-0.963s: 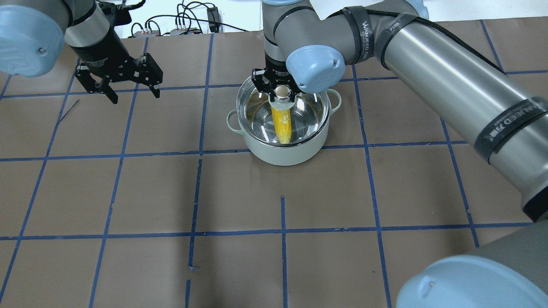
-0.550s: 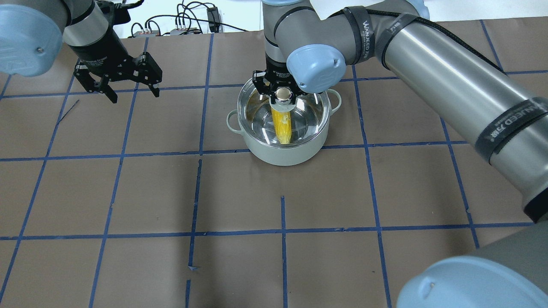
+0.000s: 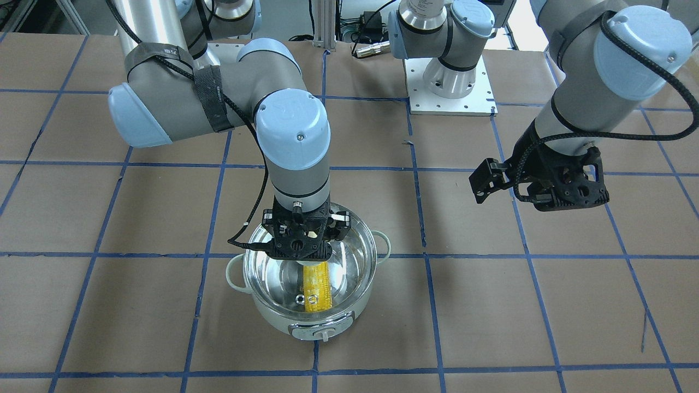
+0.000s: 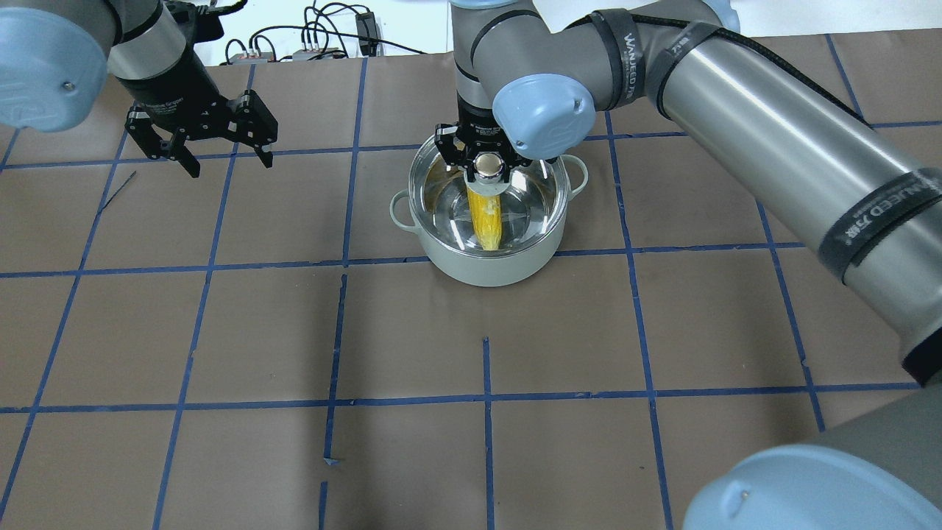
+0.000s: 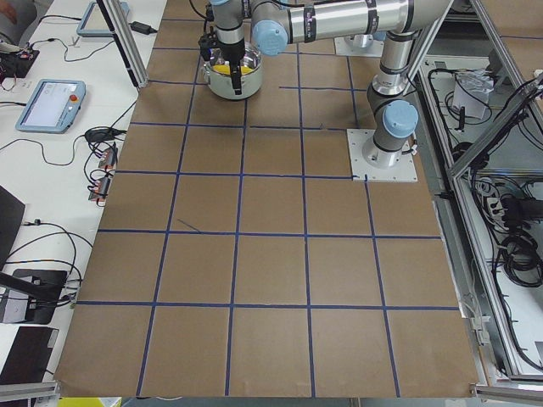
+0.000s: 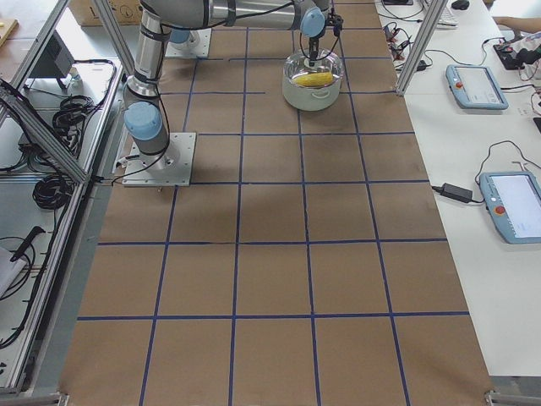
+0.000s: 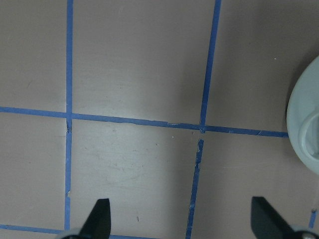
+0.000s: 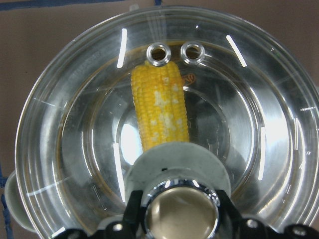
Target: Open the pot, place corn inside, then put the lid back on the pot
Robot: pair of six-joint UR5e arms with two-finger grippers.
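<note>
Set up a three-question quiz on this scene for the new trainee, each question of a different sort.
1. True or false: the corn lies inside the pot, under the glass lid.
2. Multiple choice: what is the right gripper closed on? A the lid; B the corn; C a side handle of the pot.
3. Fill in the missing word: the left gripper hangs over bare table, away from the pot, with its jaws ____ and nothing between them.

Key: 1 true; 2 A; 3 open.
</note>
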